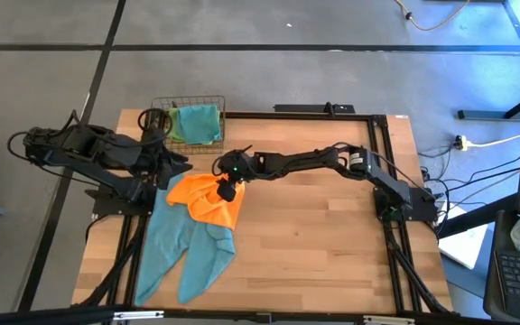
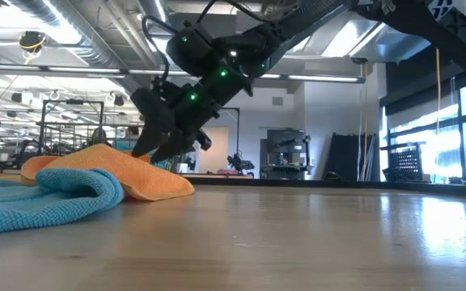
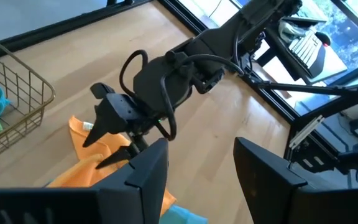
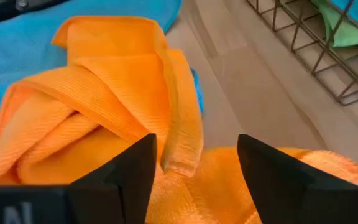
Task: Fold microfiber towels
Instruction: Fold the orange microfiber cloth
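Two dark, nearly black jointed arms, matte throughout. Right arm (image 1: 314, 162) slim, built of rounded housings, with a black cable looping in an arc over the wrist. Small green lights glowing on the wrist housing near the right hand (image 2: 154, 145). Fingers (image 4: 267, 174) flat, angular and black, tapering to blunt, wedge-like tips. Left arm (image 1: 97, 149) bulkier, with bundled black cables trailing at the base. Left hand (image 3: 201, 171) with the same broad black plates, plain-faced, no markings visible.
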Action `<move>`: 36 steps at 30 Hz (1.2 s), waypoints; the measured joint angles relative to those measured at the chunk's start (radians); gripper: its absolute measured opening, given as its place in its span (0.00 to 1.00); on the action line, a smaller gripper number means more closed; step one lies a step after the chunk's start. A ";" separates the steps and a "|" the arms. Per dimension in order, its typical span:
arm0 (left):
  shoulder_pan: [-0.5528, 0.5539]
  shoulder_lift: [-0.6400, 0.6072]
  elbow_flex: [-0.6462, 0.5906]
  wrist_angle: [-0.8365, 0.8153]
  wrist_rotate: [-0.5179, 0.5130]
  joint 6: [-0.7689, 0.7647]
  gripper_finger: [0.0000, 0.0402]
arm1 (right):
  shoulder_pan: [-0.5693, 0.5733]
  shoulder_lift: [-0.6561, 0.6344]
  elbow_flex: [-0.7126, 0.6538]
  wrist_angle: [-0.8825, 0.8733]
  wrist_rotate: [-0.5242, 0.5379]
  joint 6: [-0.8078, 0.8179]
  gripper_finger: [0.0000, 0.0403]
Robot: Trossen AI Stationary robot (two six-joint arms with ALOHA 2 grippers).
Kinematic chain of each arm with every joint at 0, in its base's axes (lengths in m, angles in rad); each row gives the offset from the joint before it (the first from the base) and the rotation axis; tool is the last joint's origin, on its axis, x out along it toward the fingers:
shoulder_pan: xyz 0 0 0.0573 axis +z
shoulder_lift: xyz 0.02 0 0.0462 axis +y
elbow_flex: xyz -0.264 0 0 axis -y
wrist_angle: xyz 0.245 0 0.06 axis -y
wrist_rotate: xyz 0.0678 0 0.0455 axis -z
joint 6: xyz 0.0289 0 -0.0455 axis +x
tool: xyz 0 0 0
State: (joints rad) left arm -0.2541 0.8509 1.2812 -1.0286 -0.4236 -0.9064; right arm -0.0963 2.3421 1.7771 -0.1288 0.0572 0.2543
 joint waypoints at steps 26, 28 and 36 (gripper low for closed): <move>-0.001 0.014 0.000 -0.017 -0.039 0.038 0.43 | 0.018 -0.069 0.237 -0.428 -0.141 -0.257 0.02; -0.002 0.026 0.000 -0.019 -0.012 0.062 0.43 | 0.019 -0.084 0.296 -0.513 -0.152 -0.296 0.01; -0.044 0.068 0.000 -0.178 0.022 0.077 0.43 | 0.017 -0.101 0.528 -0.776 -0.187 -0.413 0.01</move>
State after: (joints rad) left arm -0.2985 0.9191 1.2808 -1.2065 -0.4014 -0.8298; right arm -0.0794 2.2414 2.3046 -0.9050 -0.1302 -0.1586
